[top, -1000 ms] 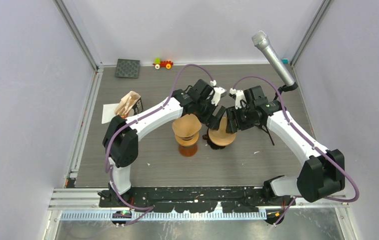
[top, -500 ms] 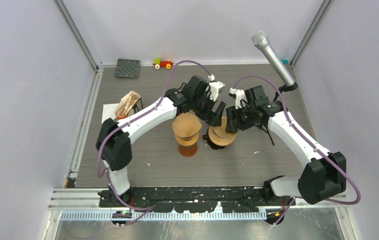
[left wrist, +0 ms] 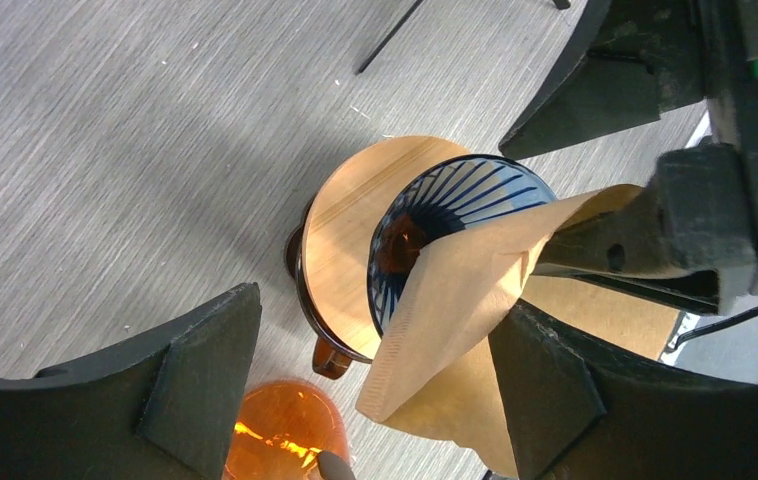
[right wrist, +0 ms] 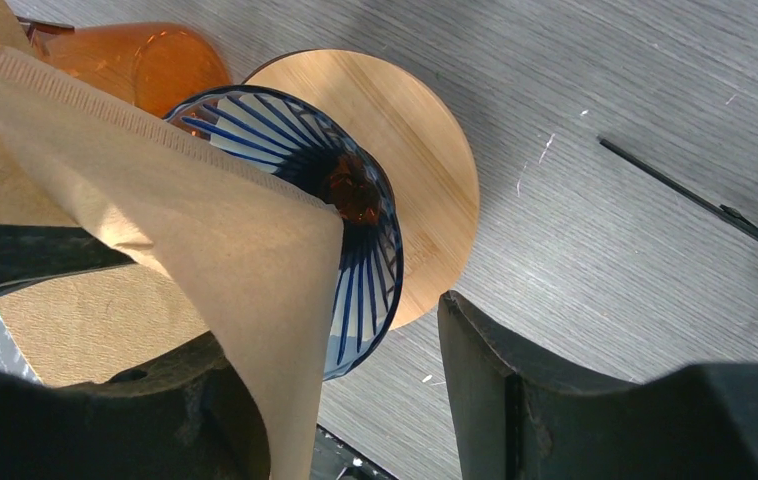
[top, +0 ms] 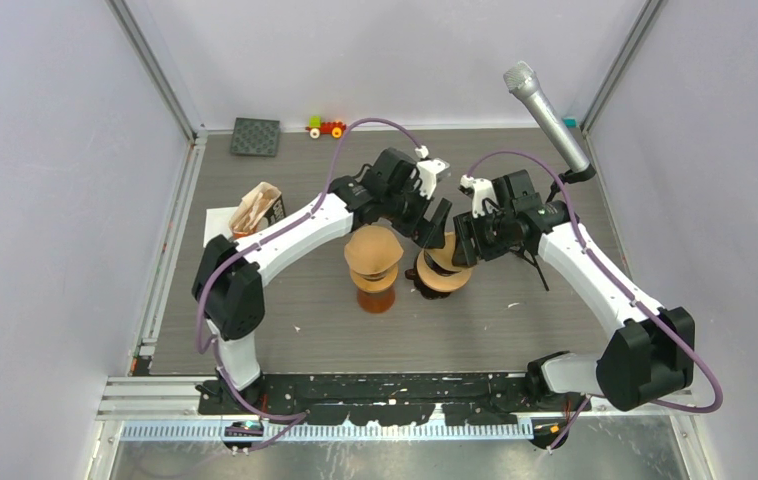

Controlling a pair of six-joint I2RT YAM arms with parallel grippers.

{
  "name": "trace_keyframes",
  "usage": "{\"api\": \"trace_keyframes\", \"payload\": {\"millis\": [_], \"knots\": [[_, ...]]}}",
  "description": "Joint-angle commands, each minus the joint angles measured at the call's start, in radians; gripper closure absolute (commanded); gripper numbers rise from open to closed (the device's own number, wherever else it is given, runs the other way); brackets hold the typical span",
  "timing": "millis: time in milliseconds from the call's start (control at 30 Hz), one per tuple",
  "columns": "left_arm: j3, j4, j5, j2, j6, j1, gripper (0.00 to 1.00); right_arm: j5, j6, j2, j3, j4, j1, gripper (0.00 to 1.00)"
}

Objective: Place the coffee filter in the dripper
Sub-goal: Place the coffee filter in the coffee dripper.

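Observation:
The blue-ribbed glass dripper stands on its round wooden base at mid table. It also shows in the left wrist view and the right wrist view. A brown paper filter hangs tilted over the dripper's rim, not inside the cone; in the right wrist view it is partly spread. My left gripper is open, its right finger touching the filter. My right gripper is open, with the filter lying against its left finger. I cannot tell what pins the filter.
An orange glass server with a brown top stands just left of the dripper. A holder of spare filters is at the left. A microphone, a black mat and a toy are at the back.
The left arm's elbow swung left and its wrist turned over the dripper. The filter shifted, and more of the dripper's dark rim shows. The right arm barely moved.

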Motion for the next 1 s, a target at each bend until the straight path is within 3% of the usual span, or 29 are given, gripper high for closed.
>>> {"api": "trace_keyframes", "payload": {"millis": [0, 967], "knots": [[0.024, 0.044, 0.02, 0.023, -0.004, 0.004, 0.15, -0.026, -0.016, -0.017, 0.043, 0.003, -0.005, 0.4], [-0.101, 0.096, -0.038, -0.019, -0.054, 0.004, 0.16, 0.031, -0.014, 0.058, 0.107, -0.103, -0.009, 0.38]]}}
